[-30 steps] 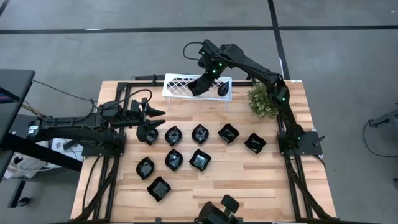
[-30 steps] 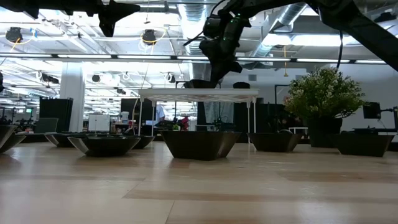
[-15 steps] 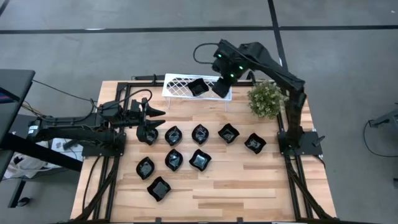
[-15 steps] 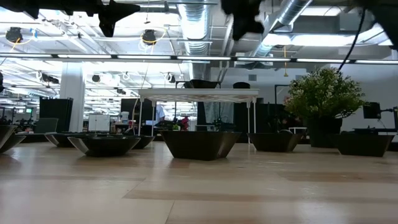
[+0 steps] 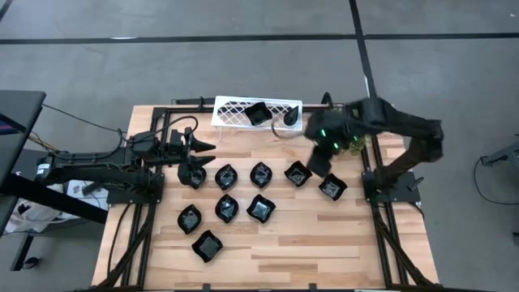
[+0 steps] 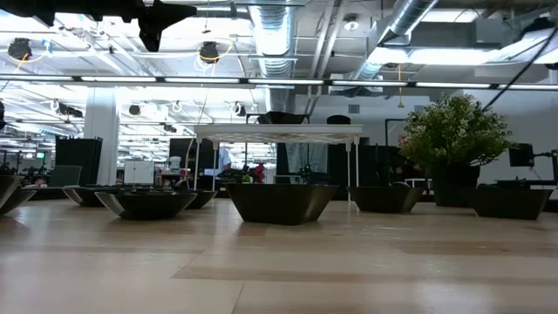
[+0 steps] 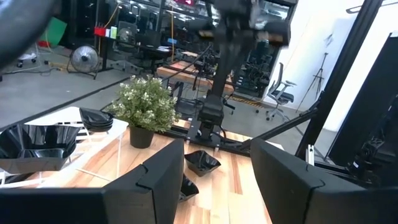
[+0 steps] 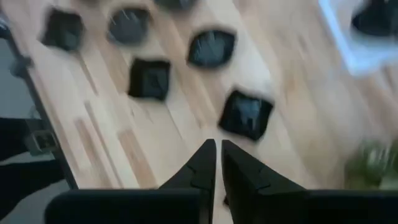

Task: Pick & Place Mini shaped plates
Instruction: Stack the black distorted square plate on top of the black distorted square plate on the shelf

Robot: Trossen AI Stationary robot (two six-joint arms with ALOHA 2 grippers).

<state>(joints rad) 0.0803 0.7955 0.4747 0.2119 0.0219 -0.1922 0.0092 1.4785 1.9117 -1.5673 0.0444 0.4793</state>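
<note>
Left of the white rack [image 5: 256, 113], the left tool [image 5: 203, 148] is hovering with fingers spread, empty. Mini shaped plates [image 5: 261, 173] are lying below the rack; some are sitting on it. Right of it, the right tool [image 5: 316, 162] is nearly closed, empty.

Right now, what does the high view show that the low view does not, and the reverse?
Only the high view shows both arms: the left gripper open near the table's left edge, and the right gripper above the square plates near the plant, its fingers nearly together in its wrist view. It also shows nine black plates on the wood. Only the low view shows the room behind and the white rack from the side. Both show plates on the rack.
</note>
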